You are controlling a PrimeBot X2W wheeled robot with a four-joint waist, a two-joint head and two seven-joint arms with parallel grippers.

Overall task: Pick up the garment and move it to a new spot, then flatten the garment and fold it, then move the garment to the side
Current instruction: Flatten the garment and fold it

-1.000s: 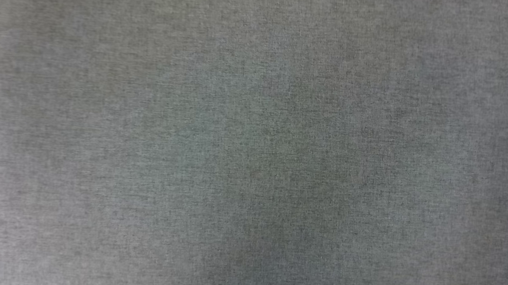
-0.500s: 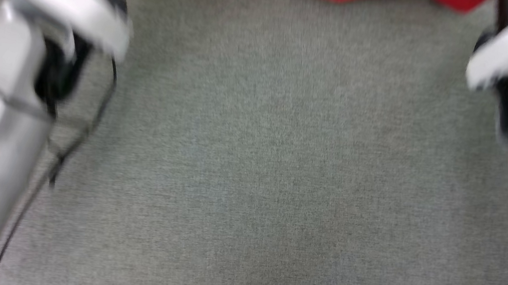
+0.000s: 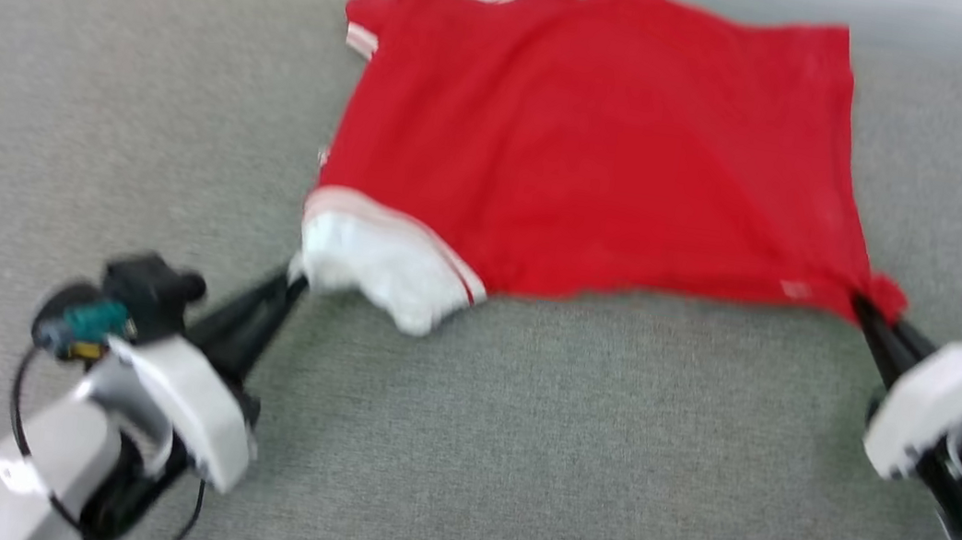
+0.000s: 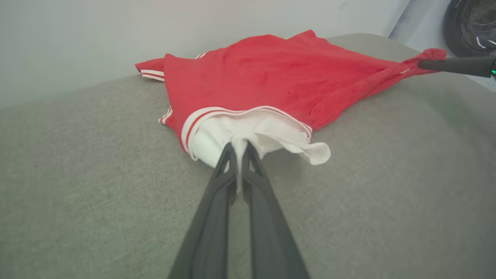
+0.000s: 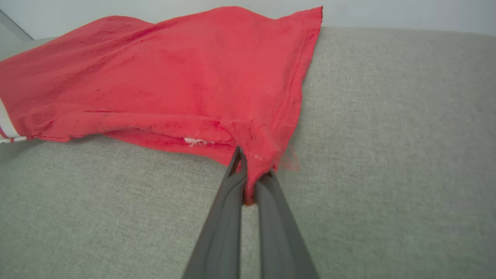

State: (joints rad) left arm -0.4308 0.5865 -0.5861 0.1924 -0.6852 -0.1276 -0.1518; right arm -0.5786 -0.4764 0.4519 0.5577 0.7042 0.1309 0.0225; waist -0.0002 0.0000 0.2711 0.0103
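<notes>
The left gripper (image 3: 293, 283) is closed on a bunch of white cloth at the mouth of the near sleeve (image 3: 370, 265); in the left wrist view its two fingers meet with the fabric pinched between them. To its right lies the garment (image 3: 601, 137), spread on the grey table (image 3: 512, 460) toward the far edge, with a plain red face up and no lettering in sight. At the right, the right gripper (image 3: 862, 306) is clamped narrow on the near hem corner, which is drawn into a taut point.

I'd say the weak spot is the left hold. It has only loose sleeve, so a pull there may stretch the sleeve out before the body follows, and the shirt would skew. The right pinch takes very little cloth and could slip free under tension. The far edge also lies close to the back of the table, so a push away could send it over.

The sleeves and shoulders point to the robot's left and the hem to its right. The collar-to-hem axis therefore runs across the table, side to side.
</notes>
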